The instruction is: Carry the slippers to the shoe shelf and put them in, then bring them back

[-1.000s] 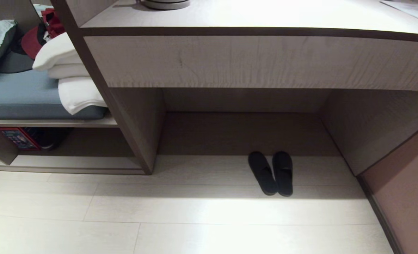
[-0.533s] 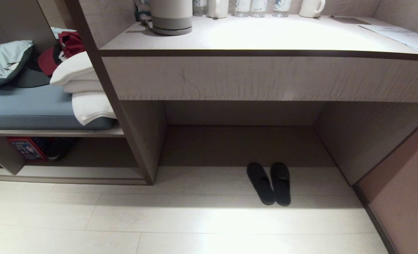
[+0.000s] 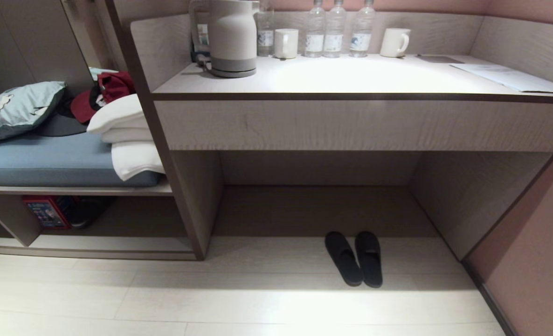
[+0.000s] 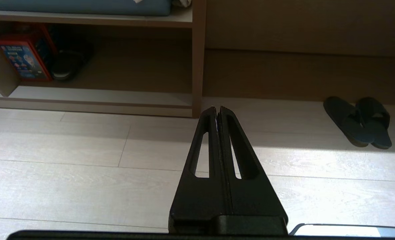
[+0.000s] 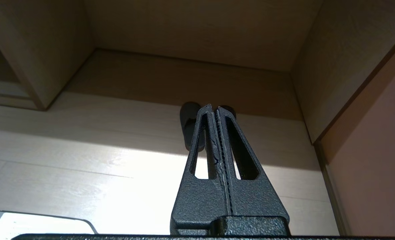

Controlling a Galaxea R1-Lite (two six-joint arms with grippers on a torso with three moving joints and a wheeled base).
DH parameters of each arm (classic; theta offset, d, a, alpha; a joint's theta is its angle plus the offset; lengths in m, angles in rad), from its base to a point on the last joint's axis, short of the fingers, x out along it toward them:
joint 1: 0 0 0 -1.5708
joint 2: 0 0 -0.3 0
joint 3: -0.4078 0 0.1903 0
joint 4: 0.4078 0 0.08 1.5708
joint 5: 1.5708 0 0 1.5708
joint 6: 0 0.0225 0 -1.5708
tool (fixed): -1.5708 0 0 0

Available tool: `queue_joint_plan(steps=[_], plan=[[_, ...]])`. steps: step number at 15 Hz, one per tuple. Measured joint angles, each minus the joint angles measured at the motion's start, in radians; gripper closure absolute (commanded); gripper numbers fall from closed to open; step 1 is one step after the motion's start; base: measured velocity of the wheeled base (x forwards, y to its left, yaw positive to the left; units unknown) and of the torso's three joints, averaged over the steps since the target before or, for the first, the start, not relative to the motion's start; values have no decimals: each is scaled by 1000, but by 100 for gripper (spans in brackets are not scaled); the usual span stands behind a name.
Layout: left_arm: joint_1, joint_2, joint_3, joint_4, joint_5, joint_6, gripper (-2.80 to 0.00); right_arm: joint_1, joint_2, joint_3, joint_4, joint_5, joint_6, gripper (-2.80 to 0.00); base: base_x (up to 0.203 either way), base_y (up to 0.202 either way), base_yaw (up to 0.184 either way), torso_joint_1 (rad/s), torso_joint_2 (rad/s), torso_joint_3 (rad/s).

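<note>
The slippers (image 3: 354, 258) lie side by side, touching, on the pale plank floor (image 3: 258, 303) at the front edge of the desk kneehole (image 3: 318, 210), toes pointing inward. The shoe shelf (image 3: 108, 245) is to their left, beyond a vertical divider panel (image 3: 192, 200); a bulkier dark shoe (image 3: 87, 212) and a red box (image 3: 45, 212) occupy its far left end. Above the shelf, a blue cushion (image 3: 48, 161) carries folded white towels (image 3: 127, 140). The desk top (image 3: 351, 77) holds a kettle (image 3: 232, 37), bottles (image 3: 335, 28) and mugs (image 3: 394, 42). My left gripper (image 4: 217, 108) and my right gripper (image 5: 214, 107) hang above the floor, both with fingers pressed together, holding nothing.
</note>
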Motion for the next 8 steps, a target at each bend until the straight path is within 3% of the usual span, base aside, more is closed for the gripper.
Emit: queue_joint_plan(steps=[8], plan=[[0, 0, 1, -1, 0, -1, 0, 0, 0, 0, 0, 0, 0, 0, 0, 0, 0, 3, 2, 204]])
